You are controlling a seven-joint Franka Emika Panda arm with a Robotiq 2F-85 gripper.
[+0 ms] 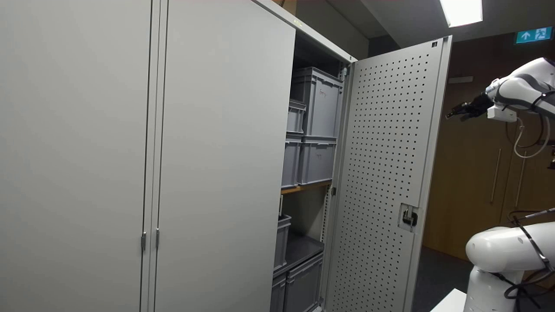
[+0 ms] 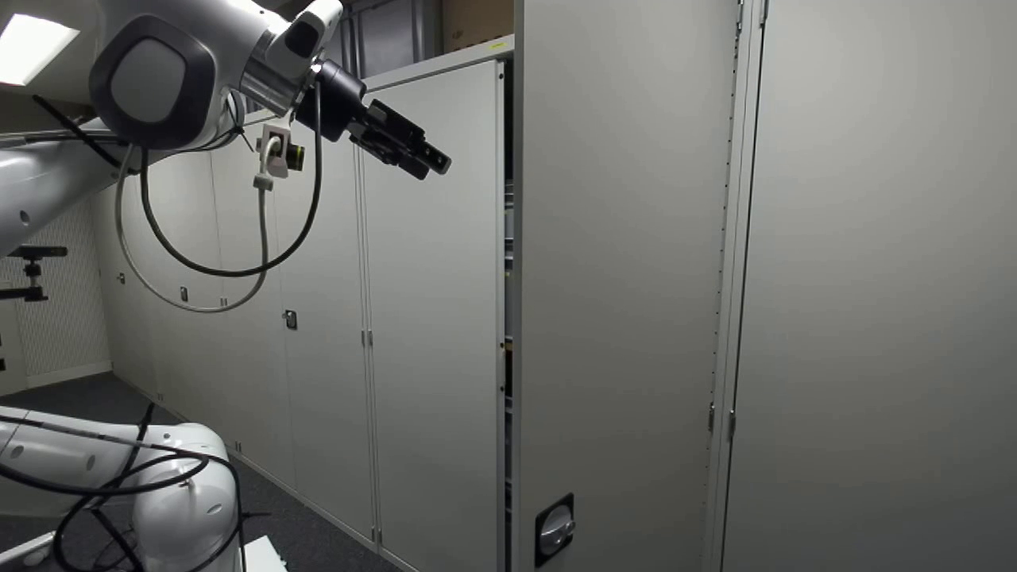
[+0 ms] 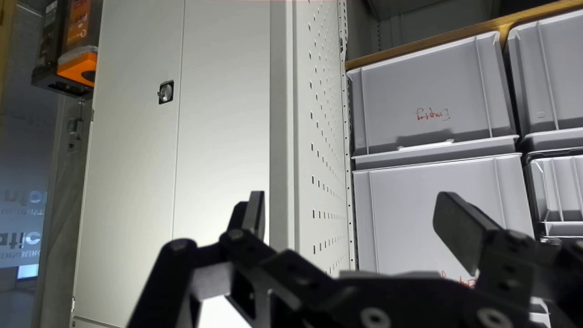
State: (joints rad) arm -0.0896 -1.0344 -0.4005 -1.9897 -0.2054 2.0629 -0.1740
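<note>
Nearest the wrist camera, the pincer (image 3: 350,202) is standing wide, its two black fingers spread far apart. Beyond it, running left to right, a pale cabinet front (image 3: 136,159) is coming first, then the open cabinet door (image 3: 305,136), its long axis running top to bottom, then grey bins (image 3: 428,182) bearing red lettering (image 3: 432,115) that is reading upside down. In an exterior view, closed doors (image 1: 225,151) are filling the left, and right of them the open cabinet door is standing upright, showing its perforated inner face (image 1: 383,173), its free edge (image 1: 427,173) pointing right, toward the white arm (image 1: 518,91). In an exterior view, the pincer is slanting down to the right, apart from the door, whose smooth outer face (image 2: 620,278) is showing, a silver handle (image 2: 554,530) sitting near the free edge, which is pointing left.
</note>
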